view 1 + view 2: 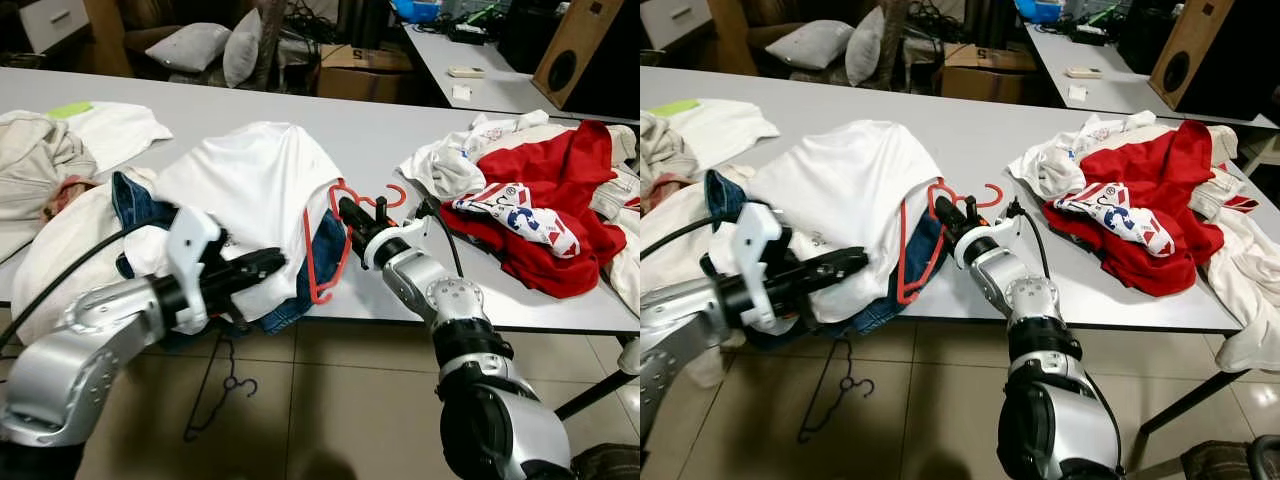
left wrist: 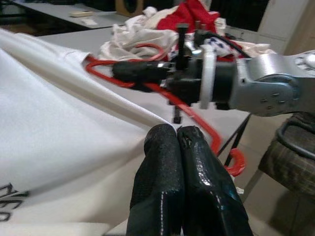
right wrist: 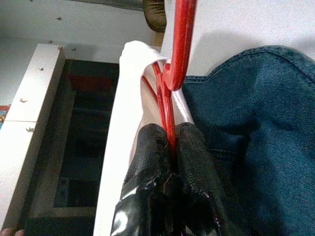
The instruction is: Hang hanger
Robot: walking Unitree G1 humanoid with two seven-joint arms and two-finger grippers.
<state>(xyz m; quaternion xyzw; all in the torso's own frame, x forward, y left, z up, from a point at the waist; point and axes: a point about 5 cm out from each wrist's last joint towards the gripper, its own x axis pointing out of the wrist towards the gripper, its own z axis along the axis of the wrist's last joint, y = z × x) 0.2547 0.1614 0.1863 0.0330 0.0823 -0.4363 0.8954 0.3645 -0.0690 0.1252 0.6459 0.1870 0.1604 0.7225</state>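
While the left gripper [image 1: 268, 264] keeps its fingers pressed together at the edge of the white shirt [image 1: 250, 185], it should hold the cloth steady. At about three o'clock from it, the right gripper [image 1: 349, 213] pinches the red hanger [image 1: 318, 262], which should slide slowly into the shirt. The hanger's wire sits squeezed between those fingers, above the table [image 1: 400, 130].

Red hanger [image 1: 325, 250] against a white T-shirt [image 1: 250, 190] and blue denim [image 1: 325, 262]. Grey worktop [image 1: 380, 130]; a red-and-white clothes heap [image 1: 545, 190], one piece seemingly blue-patterned. Black hanger [image 1: 218, 390] on beige floor tiles [image 1: 340, 400].
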